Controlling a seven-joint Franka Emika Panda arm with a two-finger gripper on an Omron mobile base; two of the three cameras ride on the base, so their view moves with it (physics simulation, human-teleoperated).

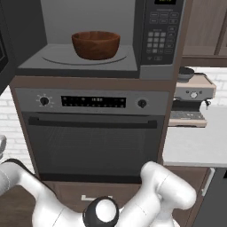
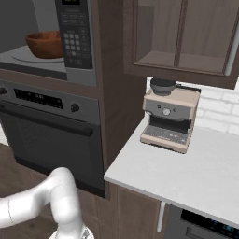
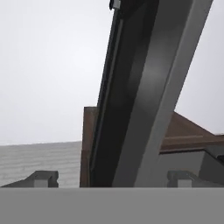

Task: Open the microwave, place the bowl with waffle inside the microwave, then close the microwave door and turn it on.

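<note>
The microwave (image 1: 88, 66) stands open, its grey cavity bare to the front. The reddish-brown bowl (image 1: 95, 44) sits on the round glass turntable (image 1: 57, 56) inside; its wall hides the waffle. The same bowl (image 2: 44, 44) appears at the upper left of the right base view, next to the keypad (image 2: 74, 39). The microwave door (image 1: 4, 48) is swung out to the left. In the hand view the door (image 3: 140, 87) runs edge-on as a dark slab with a grey frame. My gripper (image 3: 113, 179) is open, one fingertip on each side of that slab, holding nothing.
Below the microwave is a wide oven (image 1: 93, 133) with knobs and a bar handle. To the right, a beige coffee machine (image 2: 168, 119) stands on a white counter (image 2: 186, 182) under a wooden wall cabinet (image 2: 182, 37). My white arm crosses the bottom of both base views.
</note>
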